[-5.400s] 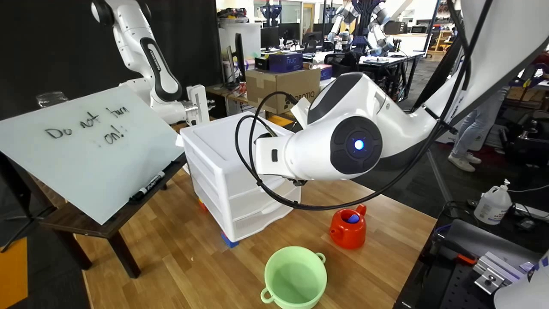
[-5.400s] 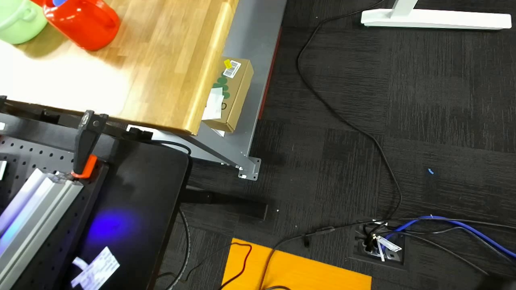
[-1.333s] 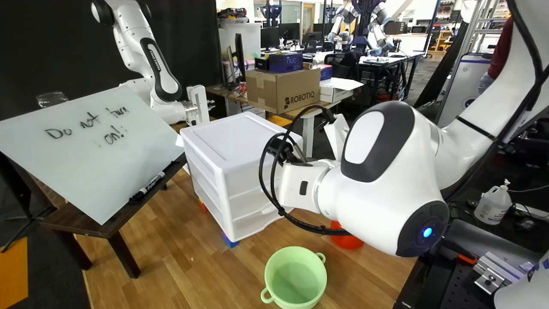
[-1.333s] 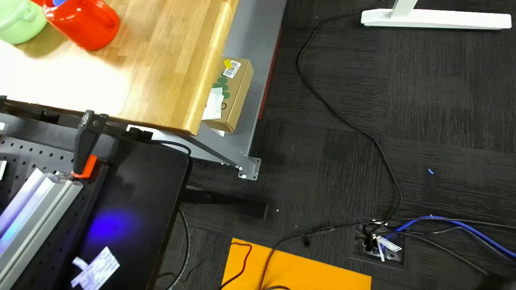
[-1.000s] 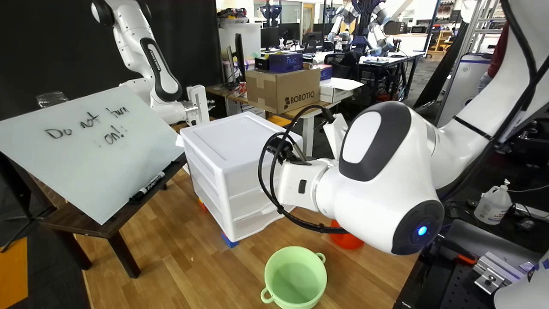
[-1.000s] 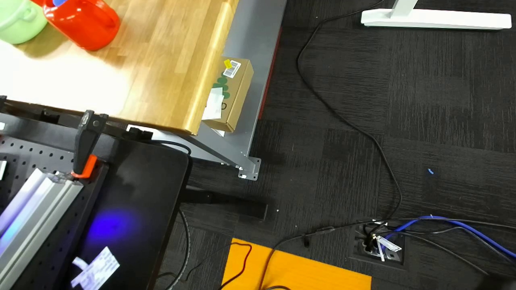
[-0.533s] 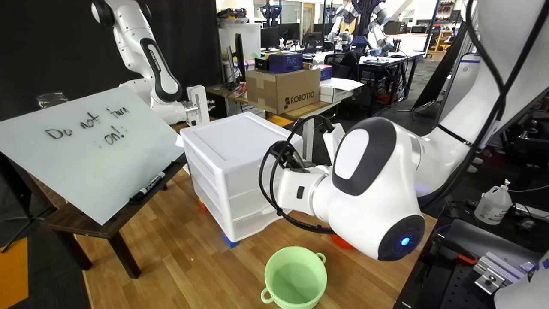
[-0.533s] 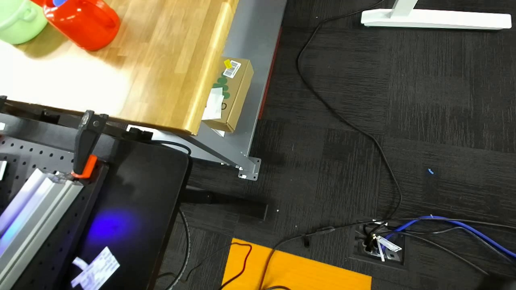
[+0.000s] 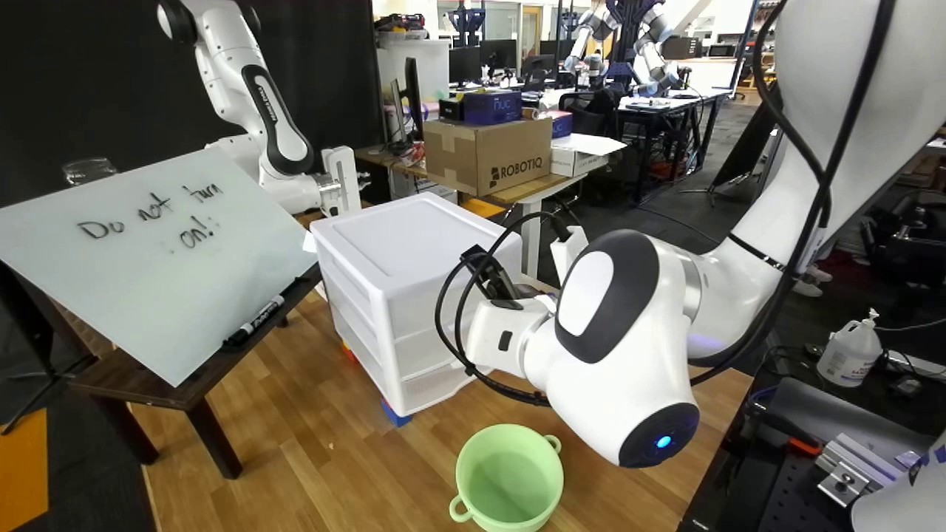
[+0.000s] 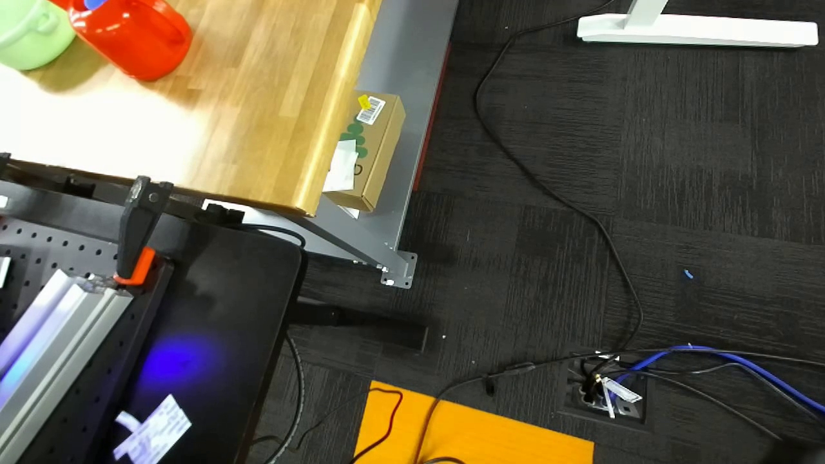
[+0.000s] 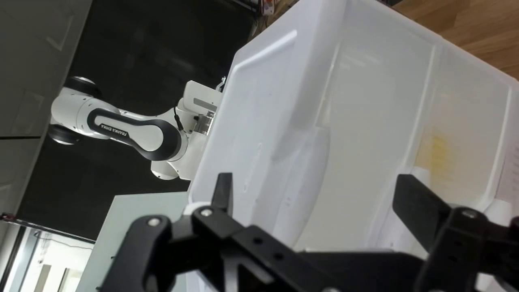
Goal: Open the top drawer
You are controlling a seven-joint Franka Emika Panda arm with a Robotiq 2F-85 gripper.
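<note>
Shallow, wide, translucent white plastic top drawer [image 11: 373,134]: located highest of three in the small white plastic drawer unit [image 9: 410,240]; front apparently flush, not yet drawn out.
Curved white plastic lip [image 11: 308,182]: judged to be the drawer's pull; hold to be taken at its middle, so that skewing is avoided.
Drawer handling: light, thin-walled and slightly flexible, by appearance; smooth surface may slip, and may be bent by hard squeezing.
Black two-fingered gripper [image 11: 314,186]: jaws spread wide, nothing pinched; lip framed between them in the wrist view; contact cannot be told.
Brown wooden table [image 9: 310,443]: unit supported over it, a blue block [image 9: 395,414] being visible under one corner.
</note>
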